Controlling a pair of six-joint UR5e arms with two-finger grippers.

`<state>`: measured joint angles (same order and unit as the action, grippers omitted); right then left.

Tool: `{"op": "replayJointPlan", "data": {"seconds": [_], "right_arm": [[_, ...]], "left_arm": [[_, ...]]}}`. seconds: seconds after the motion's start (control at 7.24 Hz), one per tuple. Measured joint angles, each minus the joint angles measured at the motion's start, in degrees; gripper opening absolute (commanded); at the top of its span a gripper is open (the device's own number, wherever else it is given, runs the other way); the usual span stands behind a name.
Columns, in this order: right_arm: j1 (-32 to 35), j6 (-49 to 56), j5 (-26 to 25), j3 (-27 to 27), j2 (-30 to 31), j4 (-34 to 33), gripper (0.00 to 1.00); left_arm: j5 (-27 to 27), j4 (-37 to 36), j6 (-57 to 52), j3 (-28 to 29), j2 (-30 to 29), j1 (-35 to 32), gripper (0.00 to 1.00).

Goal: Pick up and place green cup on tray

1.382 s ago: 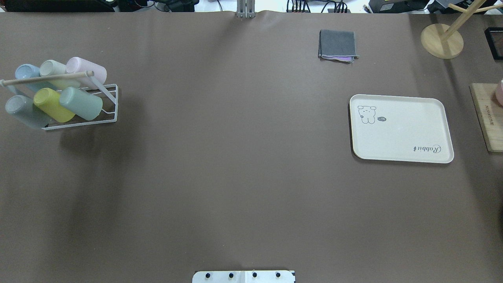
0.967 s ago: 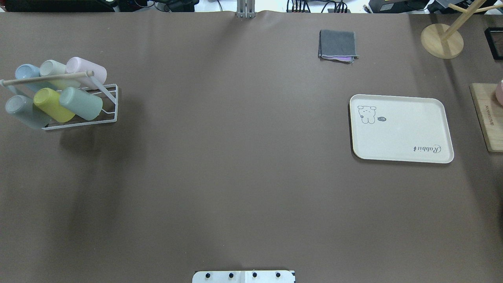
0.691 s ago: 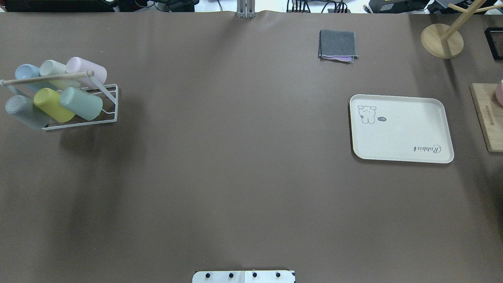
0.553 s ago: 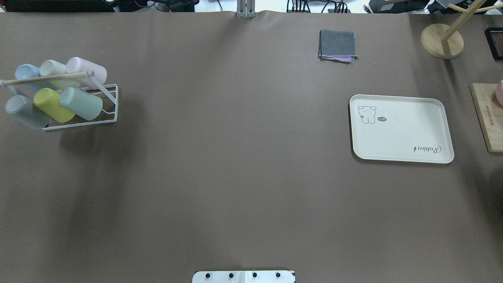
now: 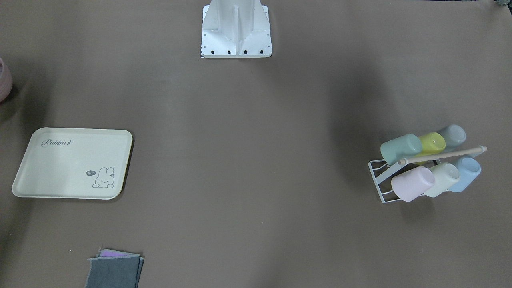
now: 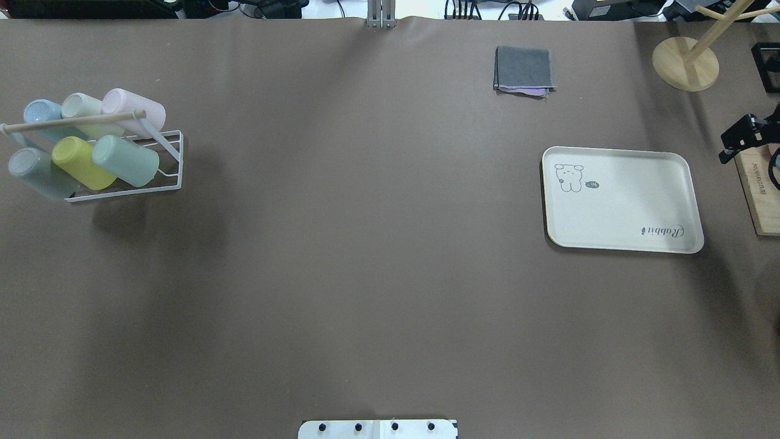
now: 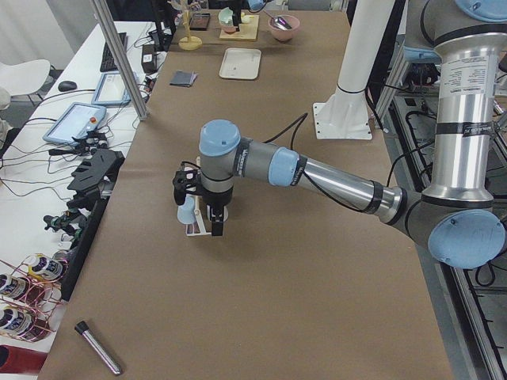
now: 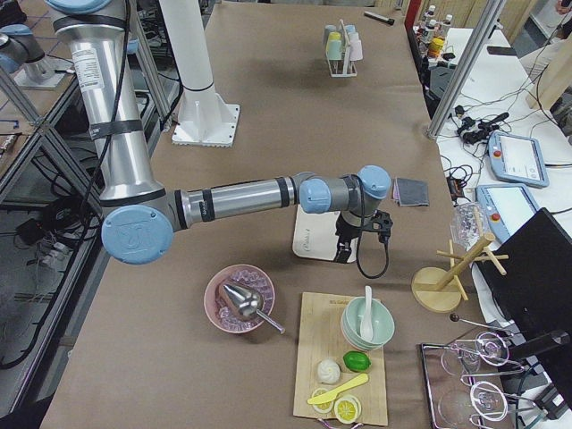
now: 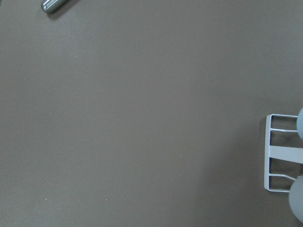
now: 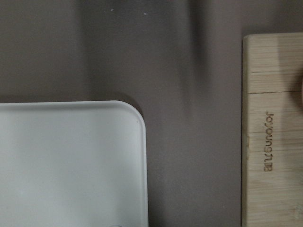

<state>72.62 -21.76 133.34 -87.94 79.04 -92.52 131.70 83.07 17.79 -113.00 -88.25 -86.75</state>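
Note:
The green cup (image 6: 125, 160) stands upside down in a white wire rack (image 6: 167, 183) at the table's left, next to a yellow-green cup (image 6: 82, 161); it also shows in the front view (image 5: 400, 149). The cream tray (image 6: 621, 198) lies bare on the right, its corner in the right wrist view (image 10: 71, 161). My left gripper (image 7: 204, 222) hangs just above the rack and shows only in the left side view; it is open. My right gripper (image 8: 347, 246) hangs between the tray and the wooden board; a black part (image 6: 740, 137) shows overhead. It is open.
The rack also holds pink (image 6: 134, 110), whitish-mint, blue and grey cups under a wooden bar. A folded grey cloth (image 6: 524, 70), a wooden stand (image 6: 685, 61) and a wooden board (image 6: 758, 189) with food sit around the tray. A metal tube (image 7: 99, 348) lies near the left end.
A black part of my right arm's end has come into the overhead view at the right edge, above the wooden board. The cups, rack and tray have not moved.

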Motion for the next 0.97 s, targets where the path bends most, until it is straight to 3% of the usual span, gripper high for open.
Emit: {"op": "replayJointPlan", "data": {"seconds": [0.41, 0.69, 0.97], "right_arm": [[-4.21, -7.37, -0.15, 5.79, -0.61, 10.53, 0.96], [-5.49, -9.00, -0.38, 6.58, -0.09, 12.02, 0.90], [-5.97, -9.25, -0.40, 7.83, 0.40, 12.23, 0.86]], "left_arm": [[-3.15, -0.20, -0.34, -9.54, -0.69, 14.22, 0.98], [-15.32, 0.17, -5.23, -14.76, -2.81, 27.18, 0.98], [-30.53, -0.25, -18.13, -17.41, -3.25, 39.10, 0.98]]}}
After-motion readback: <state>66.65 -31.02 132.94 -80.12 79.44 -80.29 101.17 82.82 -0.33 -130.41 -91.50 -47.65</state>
